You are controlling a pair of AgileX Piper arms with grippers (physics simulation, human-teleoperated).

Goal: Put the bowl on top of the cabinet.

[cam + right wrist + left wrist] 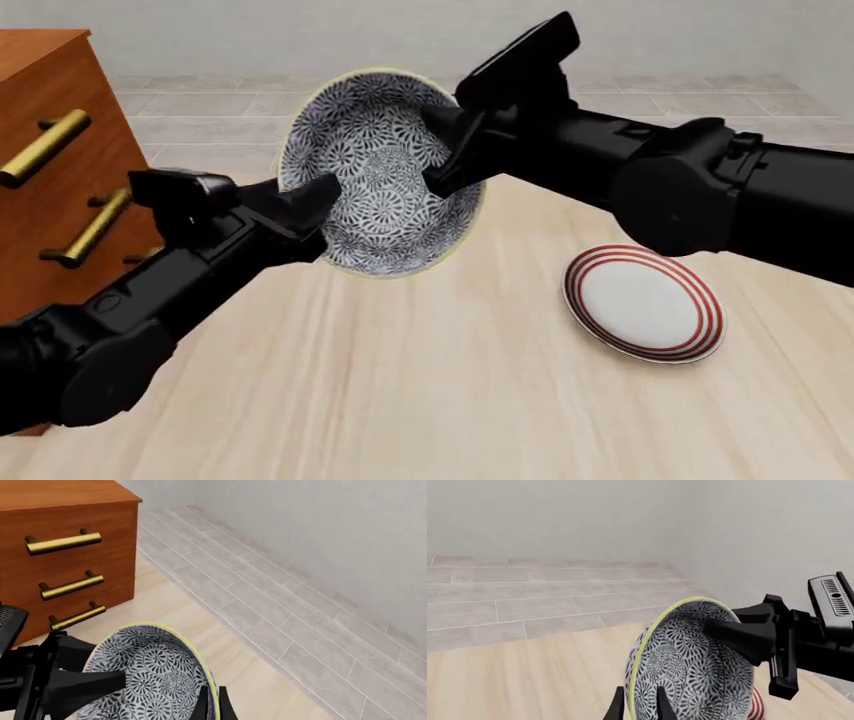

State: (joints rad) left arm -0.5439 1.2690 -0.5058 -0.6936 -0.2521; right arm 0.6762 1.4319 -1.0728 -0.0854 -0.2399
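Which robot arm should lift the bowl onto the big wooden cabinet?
Probably the left. Both hands grip the bowl at its rim: the left hand on the side nearer the cabinet, the right hand on the far side, so it would have to reach farther across.

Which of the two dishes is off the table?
The bowl, with the dark floral pattern: it is tilted in the air between both grippers. The red-ringed plate lies on the table.

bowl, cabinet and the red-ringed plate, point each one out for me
bowl (380, 175), front view, patterned inside
cabinet (63, 522), right wrist view, top drawer front above its brass handle
red-ringed plate (641, 302), front view, white centre
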